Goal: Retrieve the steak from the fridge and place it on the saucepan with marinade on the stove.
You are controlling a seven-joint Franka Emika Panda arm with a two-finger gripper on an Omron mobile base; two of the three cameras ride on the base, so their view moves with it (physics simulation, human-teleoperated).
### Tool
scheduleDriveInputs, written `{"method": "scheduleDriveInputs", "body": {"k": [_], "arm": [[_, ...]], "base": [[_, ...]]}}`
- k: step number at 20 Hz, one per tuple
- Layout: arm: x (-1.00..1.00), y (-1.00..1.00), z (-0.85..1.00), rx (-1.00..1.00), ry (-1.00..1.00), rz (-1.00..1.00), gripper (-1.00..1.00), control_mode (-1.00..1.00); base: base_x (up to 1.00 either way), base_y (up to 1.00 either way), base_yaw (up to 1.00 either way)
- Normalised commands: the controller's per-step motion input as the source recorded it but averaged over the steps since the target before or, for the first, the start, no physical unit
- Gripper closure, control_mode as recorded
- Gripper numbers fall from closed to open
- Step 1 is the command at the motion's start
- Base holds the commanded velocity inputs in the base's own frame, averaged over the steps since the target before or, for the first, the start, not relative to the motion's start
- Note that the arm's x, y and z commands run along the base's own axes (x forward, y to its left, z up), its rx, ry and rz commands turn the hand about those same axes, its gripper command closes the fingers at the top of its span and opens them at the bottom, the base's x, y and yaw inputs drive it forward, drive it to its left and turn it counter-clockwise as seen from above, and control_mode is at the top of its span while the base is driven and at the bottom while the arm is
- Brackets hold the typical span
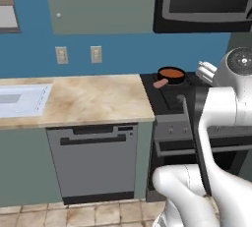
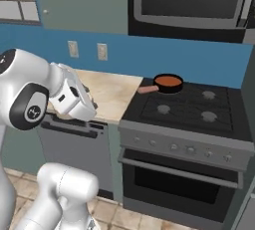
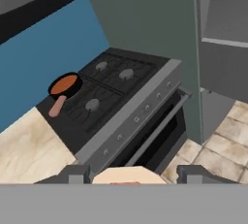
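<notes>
One steak (image 3: pixel 128 175) sits pinched between the hand's (image 3: pixel 130 175) half-closed jaws, only its pale rim showing. Ahead and left, on the stove's (image 3: pixel 114 89) far back burner, waits the saucepan (image 3: pixel 65 86) of marinade (image 3: pixel 64 84); a long carry could loosen the slab or splash liquid.

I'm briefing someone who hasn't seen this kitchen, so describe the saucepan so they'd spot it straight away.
Find the black stove to the right of the beige counter, under the dark microwave. The saucepan sits on its rear burner nearest the counter, close to the blue wall. It is a small round black pan holding orange-brown marinade, with a stubby pinkish handle pointing toward the counter; the other burners are bare.
</notes>
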Motion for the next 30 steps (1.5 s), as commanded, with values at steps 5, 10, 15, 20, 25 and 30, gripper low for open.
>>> {"method": "scheduleDriveInputs", "body": {"k": [5, 10, 15, 20, 25, 30], "arm": [[0.00, 0.00, 0.00, 0.00, 0.00, 0.00, 1.00, 1.00], [0.00, 0.00, 0.00, 0.00, 0.00, 0.00, 1.00, 1.00], [0.00, 0.00, 0.00, 0.00, 0.00, 0.00, 1.00, 1.00], [0.00, 0.00, 0.00, 0.00, 0.00, 0.00, 1.00, 1.00], [0.00, 0.00, 0.00, 0.00, 0.00, 0.00, 1.00, 1.00], [0.00, 0.00, 0.00, 0.00, 0.00, 0.00, 1.00, 1.00]], "base": [[0.05, -0.52, 0.05], [0.29, -0.20, 0.02], [0.43, -0.18, 0.03], [0.38, -0.37, 0.03], [0.27, -0.50, 0.05], [0.34, -0.41, 0.05]]}}
